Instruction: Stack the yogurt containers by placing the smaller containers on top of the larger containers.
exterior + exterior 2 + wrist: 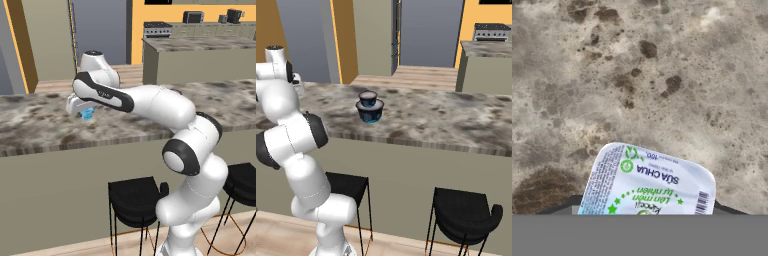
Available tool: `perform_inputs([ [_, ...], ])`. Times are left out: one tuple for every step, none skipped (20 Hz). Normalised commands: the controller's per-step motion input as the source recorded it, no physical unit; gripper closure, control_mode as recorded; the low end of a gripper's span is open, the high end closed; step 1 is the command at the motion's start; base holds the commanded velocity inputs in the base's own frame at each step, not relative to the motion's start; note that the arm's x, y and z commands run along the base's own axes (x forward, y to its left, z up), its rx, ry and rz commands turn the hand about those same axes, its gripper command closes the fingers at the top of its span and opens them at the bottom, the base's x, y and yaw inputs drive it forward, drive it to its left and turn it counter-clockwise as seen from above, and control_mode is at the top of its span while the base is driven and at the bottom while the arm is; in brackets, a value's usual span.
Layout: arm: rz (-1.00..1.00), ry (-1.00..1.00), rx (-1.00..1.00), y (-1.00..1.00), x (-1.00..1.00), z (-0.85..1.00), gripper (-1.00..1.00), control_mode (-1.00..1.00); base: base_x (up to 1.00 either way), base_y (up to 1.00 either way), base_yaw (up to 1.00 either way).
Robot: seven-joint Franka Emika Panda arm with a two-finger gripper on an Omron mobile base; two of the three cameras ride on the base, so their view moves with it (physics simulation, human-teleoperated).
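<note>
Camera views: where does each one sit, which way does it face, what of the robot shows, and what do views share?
Left base view: behind the arm's left, looking forward and down at the counter; white arm reaches to the light-blue cup.
Right base view: behind the arm's right, facing the two stacked dark round cups; arm at left.
Hand view: looks down onto the light-blue cup's printed lid.
Shared: the marbled counter; left base and hand views share the light-blue cup.
</note>
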Motion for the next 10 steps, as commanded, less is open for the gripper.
perform_inputs([
  [0.0,0.0,0.0,0.0,0.0,0.31,1.0,-1.0,0.0,0.0,0.0],
  [0.0,0.0,0.0,0.0,0.0,0.3,1.0,-1.0,0.0,0.0,0.0],
  [0.0,0.0,0.0,0.0,0.01,0.28,1.0,-1.0,0.0,0.0,0.0],
  [0.0,0.0,0.0,0.0,0.0,0.27,1.0,-1.0,0.0,0.0,0.0],
  [0.0,0.0,0.0,0.0,0.0,0.29,1.0,-1.0,0.0,0.0,0.0],
  [0.0,0.0,0.0,0.0,0.0,0.29,1.0,-1.0,0.0,0.0,0.0],
  [0.0,0.0,0.0,0.0,0.0,0.24,1.0,-1.0,0.0,0.0,0.0],
  [0.0,0.0,0.0,0.0,0.0,0.21,1.0,-1.0,0.0,0.0,0.0],
  [0.0,0.0,0.0,-0.01,0.0,0.24,1.0,-1.0,0.0,0.0,0.0],
  [0.0,0.0,0.0,-0.03,0.0,0.21,1.0,-1.0,0.0,0.0,0.0],
])
